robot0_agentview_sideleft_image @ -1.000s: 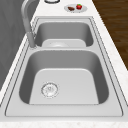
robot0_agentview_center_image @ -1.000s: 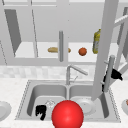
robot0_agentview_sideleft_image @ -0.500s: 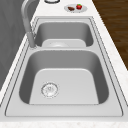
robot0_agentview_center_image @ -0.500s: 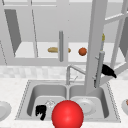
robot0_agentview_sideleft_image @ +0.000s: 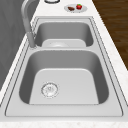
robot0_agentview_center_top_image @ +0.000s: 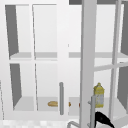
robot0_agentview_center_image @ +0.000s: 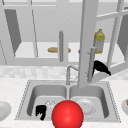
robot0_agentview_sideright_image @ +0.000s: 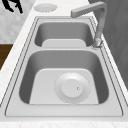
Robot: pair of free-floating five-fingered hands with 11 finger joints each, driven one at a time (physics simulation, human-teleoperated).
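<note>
A glossy red ball [robot0_agentview_center_image: 67, 114] sits nearest the camera, in front of the steel double sink [robot0_agentview_center_image: 67, 93]. Just left of the ball, at the sink's front edge, the left robot hand [robot0_agentview_center_image: 40, 111] hangs with its fingers loose and holds nothing. A round white plate [robot0_agentview_center_image: 85, 106] lies in the sink's right basin. A grey curved faucet [robot0_agentview_center_image: 68, 73] rises at the sink's back rim.

Above the sink's right half, a tall white cabinet door [robot0_agentview_center_image: 86, 37] stands swung outward. Its slim grey bar handle [robot0_agentview_center_image: 91, 65] runs upright near its lower edge. The right robot hand [robot0_agentview_center_image: 101, 67] is at that handle, touching or just behind it; whether its fingers wrap the bar cannot be told.

The door is probably stiff, light and hinge-bound, and the bar smooth, so the middle of the bar would suit a hold. The faucet stands close under the door's swing.

Behind the sink, on the cabinet shelf, are a yellow bottle [robot0_agentview_center_image: 99, 41] and a brown loaf [robot0_agentview_center_image: 53, 50].
</note>
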